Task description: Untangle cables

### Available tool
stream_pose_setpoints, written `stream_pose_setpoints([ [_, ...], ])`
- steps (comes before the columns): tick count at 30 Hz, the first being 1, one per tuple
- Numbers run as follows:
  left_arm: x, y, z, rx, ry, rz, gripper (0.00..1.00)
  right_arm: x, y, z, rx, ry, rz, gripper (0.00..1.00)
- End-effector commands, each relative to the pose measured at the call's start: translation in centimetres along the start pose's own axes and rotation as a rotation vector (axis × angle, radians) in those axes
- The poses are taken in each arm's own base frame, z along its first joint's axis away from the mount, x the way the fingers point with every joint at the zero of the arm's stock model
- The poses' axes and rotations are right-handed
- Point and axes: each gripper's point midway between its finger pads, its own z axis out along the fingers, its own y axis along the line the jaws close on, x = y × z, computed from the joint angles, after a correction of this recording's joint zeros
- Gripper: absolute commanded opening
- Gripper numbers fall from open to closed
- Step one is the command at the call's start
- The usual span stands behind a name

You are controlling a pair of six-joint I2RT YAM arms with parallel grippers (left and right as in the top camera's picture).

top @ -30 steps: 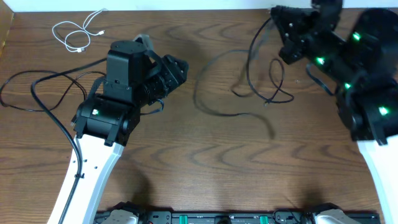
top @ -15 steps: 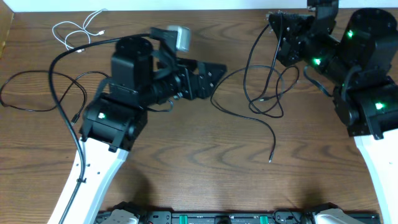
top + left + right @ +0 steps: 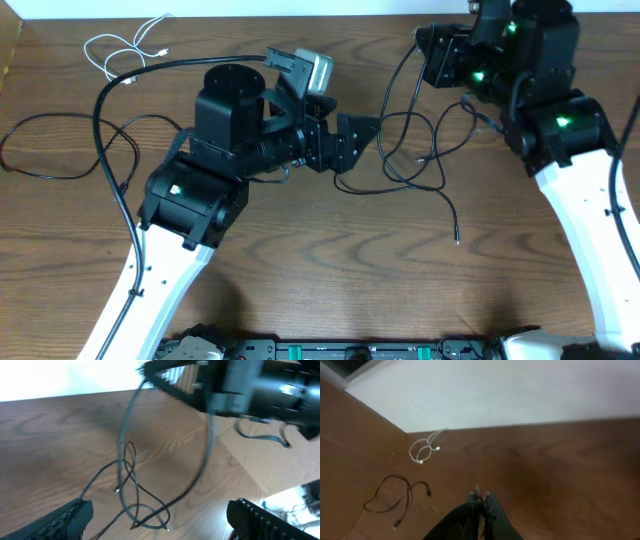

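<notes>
Knot approached; left gripper (image 3: 358, 140) has opened
Its jaws now spread wide beside the black cable (image 3: 124, 425) loops mid-tabletop (image 3: 300, 250); right gripper (image 3: 481, 496) pinches that cable's middle, lifted; white cable (image 3: 125, 50) lies well apart; a second grasp looks ready.

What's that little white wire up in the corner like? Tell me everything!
The white cable is a thin, smooth cord curled into a few loose loops, with small plug ends. It lies flat on the wooden table near the far left corner, close to the back edge. Nothing is gripping it.
</notes>
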Motion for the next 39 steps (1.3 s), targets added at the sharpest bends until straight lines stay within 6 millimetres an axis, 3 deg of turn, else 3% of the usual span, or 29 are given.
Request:
stream_pose_setpoints([
  [1,-1.0,-1.3,-0.2,0.022,-0.026,0.112,0.91,1.8,-0.5,1.9,0.014,0.065,0.123,0.01],
  [8,0.0,0.2,2.7,0.018,0.031,0.112,0.84,3.8,1.4,2.4,-0.056,0.145,0.141,0.01],
  [12,-0.4,-0.5,3.3,0.045,0.012,0.135,0.79,5.2,0.6,2.6,0.025,0.176,0.129,0.01],
  [21,0.5,-1.4,4.7,0.076,0.043,0.144,0.72,6.0,2.4,2.9,-0.012,0.193,0.107,0.01],
  [25,1.1,-1.1,5.5,0.074,0.065,0.135,0.71,5.9,2.1,2.9,0.003,0.186,0.106,0.01],
  [33,0.9,0.0,5.6,0.030,0.055,0.134,0.53,5.5,1.7,2.6,-0.022,0.194,0.125,0.01],
  [36,0.8,0.0,5.6,0.028,0.051,0.135,0.51,5.6,1.7,2.6,-0.022,0.195,0.125,0.01],
  [39,0.8,0.0,5.6,0.028,0.051,0.135,0.37,5.6,1.7,2.6,-0.021,0.198,0.126,0.01],
])
